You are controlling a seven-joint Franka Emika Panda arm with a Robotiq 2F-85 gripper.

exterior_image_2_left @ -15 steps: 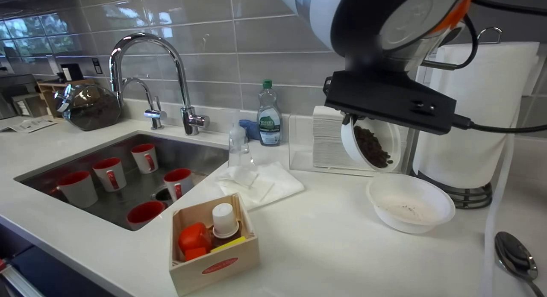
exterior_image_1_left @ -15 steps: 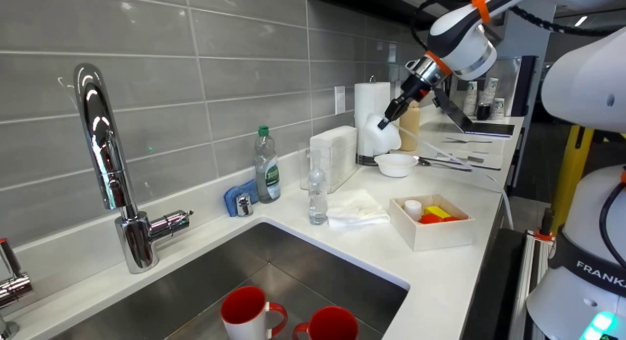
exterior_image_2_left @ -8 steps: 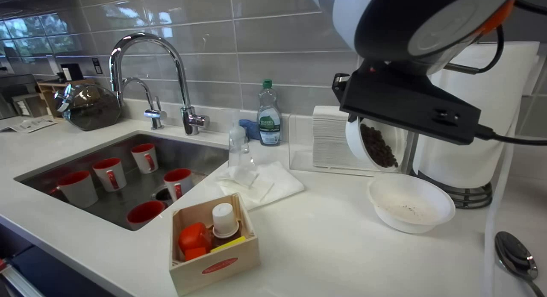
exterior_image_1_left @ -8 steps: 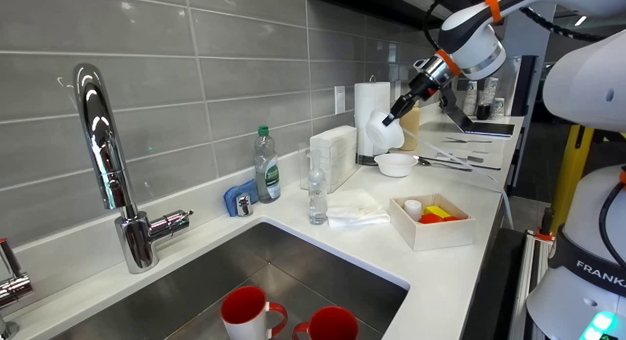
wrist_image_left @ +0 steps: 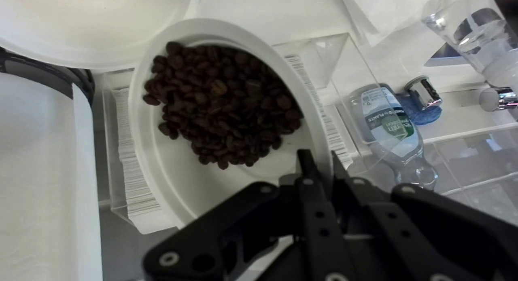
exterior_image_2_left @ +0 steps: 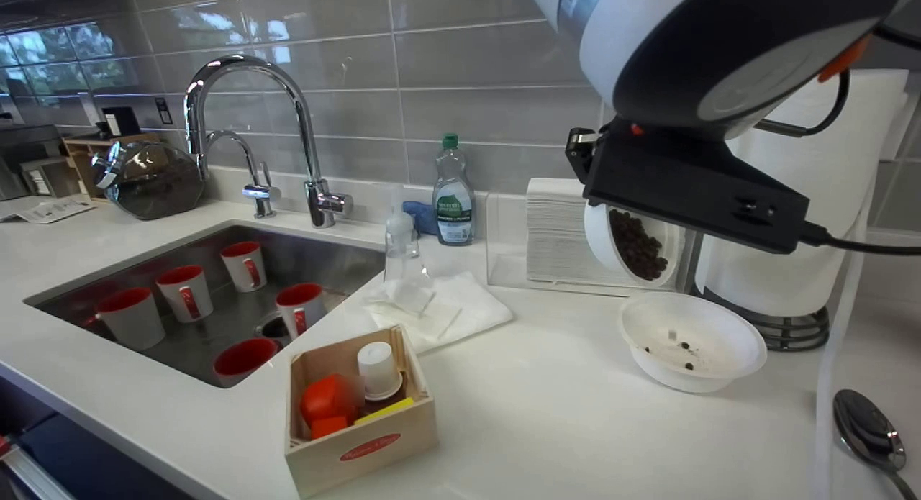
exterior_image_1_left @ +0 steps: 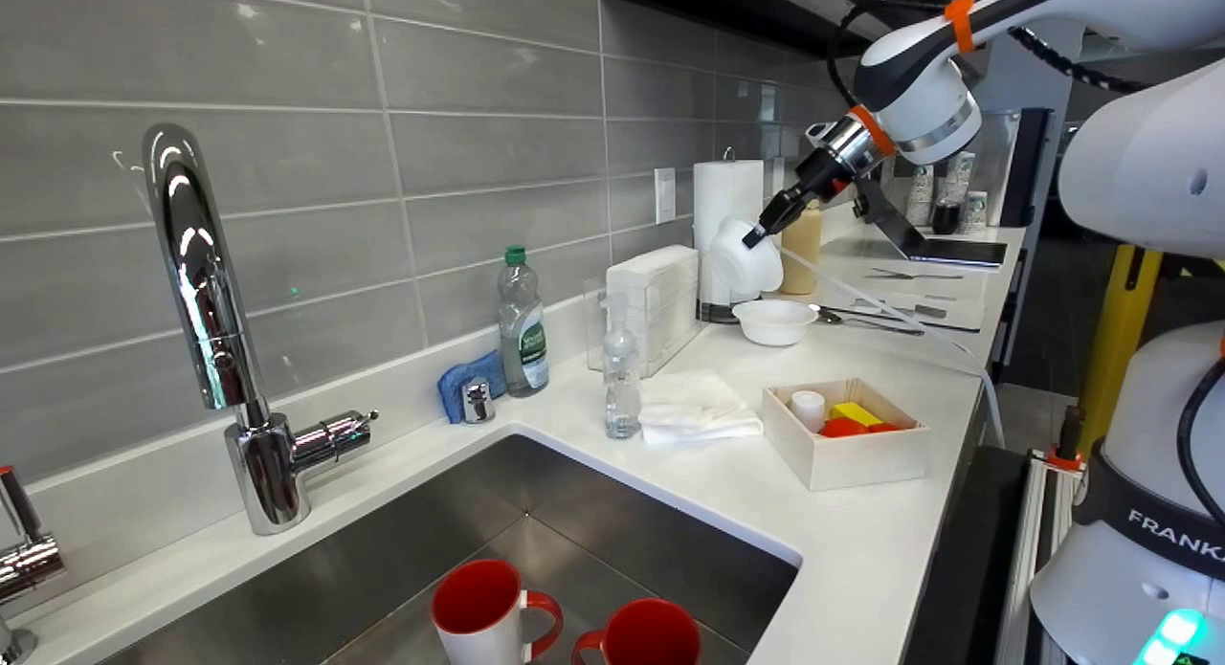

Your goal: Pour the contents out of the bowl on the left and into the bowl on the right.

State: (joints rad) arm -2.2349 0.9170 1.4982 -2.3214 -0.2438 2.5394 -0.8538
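We find a few coffee beans (exterior_image_2_left: 688, 366) newly fallen into the lower bowl (exterior_image_2_left: 728, 342) on the tabletop (exterior_image_2_left: 540, 406); most remain in the tilted bowl (wrist_image_left: 202, 184), its rim clamped by the claw (wrist_image_left: 321, 163). Pouring, we judge, has barely begun.

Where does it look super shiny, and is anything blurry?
In an exterior view, the tall faucet has bright glints; in both exterior views, the gray tiles show reflections; in the wrist view, the gripper looks dark and a bit soft, while the beans inside the held bowl look clearer.
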